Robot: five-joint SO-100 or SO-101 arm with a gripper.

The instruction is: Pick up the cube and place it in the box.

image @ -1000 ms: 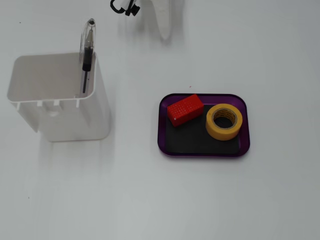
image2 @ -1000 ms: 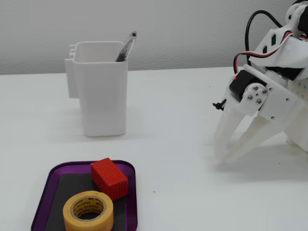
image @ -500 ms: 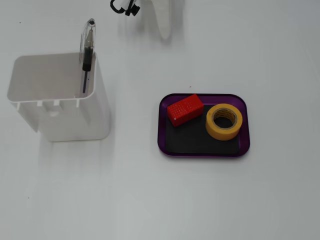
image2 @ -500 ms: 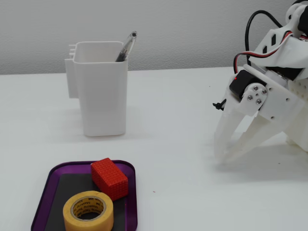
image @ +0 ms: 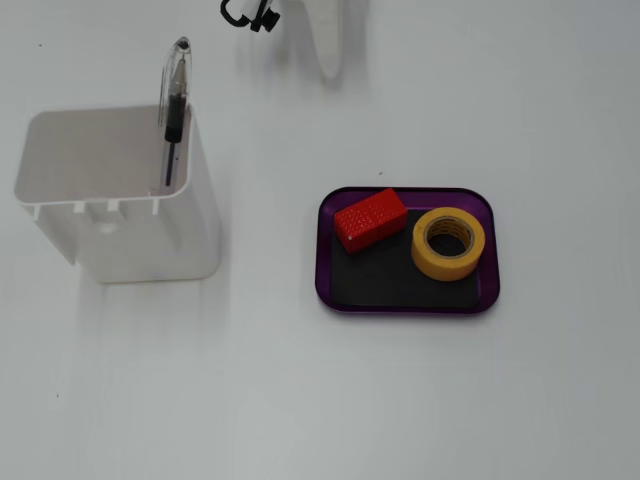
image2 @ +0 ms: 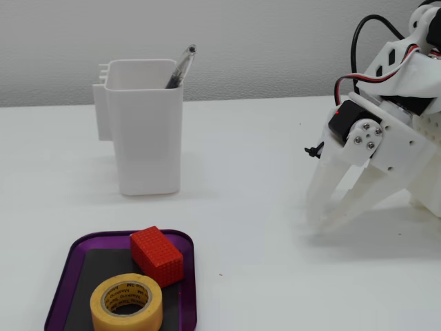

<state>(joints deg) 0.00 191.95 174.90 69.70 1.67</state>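
Note:
The red cube (image: 370,218) lies inside the purple box (image: 405,310), at its back left corner in a fixed view, tilted against the rim. It also shows in the box (image2: 58,283) in the other fixed view (image2: 157,256). My gripper (image2: 322,222) is far from both, over bare table, pointing down with its fingertips together and nothing between them. Only its white tip (image: 330,68) shows at the top edge of a fixed view.
A yellow tape roll (image: 440,262) lies flat in the box beside the cube, and also shows in a fixed view (image2: 110,318). A tall white container (image: 150,240) holding a pen (image: 175,100) stands to the left of the box.

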